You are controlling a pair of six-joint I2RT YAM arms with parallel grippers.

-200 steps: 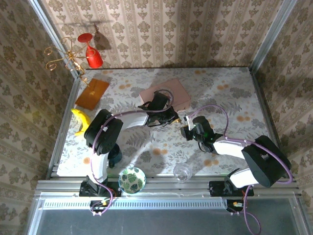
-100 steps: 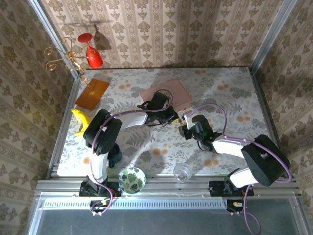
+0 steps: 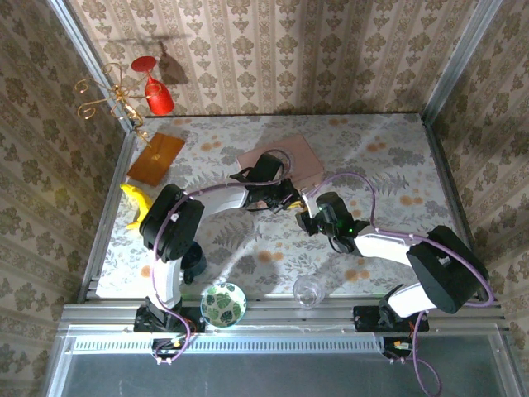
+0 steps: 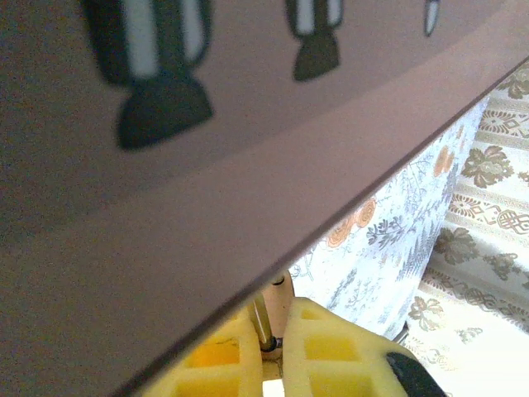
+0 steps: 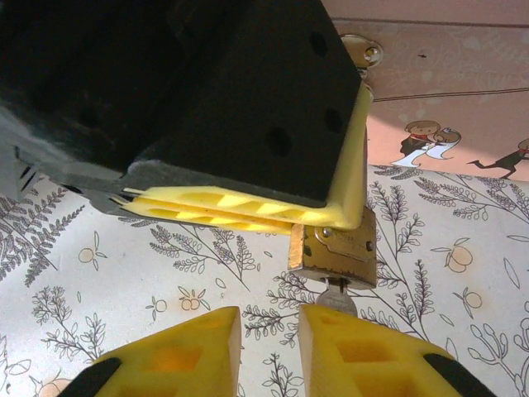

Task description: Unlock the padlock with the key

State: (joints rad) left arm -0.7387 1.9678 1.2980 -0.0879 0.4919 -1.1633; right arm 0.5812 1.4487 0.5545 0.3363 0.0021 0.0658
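The padlock [image 5: 335, 252] hangs at the tips of the left gripper [image 4: 271, 331], its shackle pinched between the closed jaws. The key [image 5: 335, 301] sticks out of the padlock's underside, right at one fingertip of the right gripper [image 5: 269, 341]. That gripper's jaws stand slightly apart with nothing visible between them. The pink box [image 5: 446, 74] lies just beyond the left jaws.

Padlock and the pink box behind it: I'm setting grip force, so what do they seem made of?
The padlock looks like metal, brass-toned with a dull sheen and a riveted face plate. The pink box looks like matte printed card or painted wood; its flat, glare-free surface with cartoon figures leaves that open. The stud on it is shiny metal.
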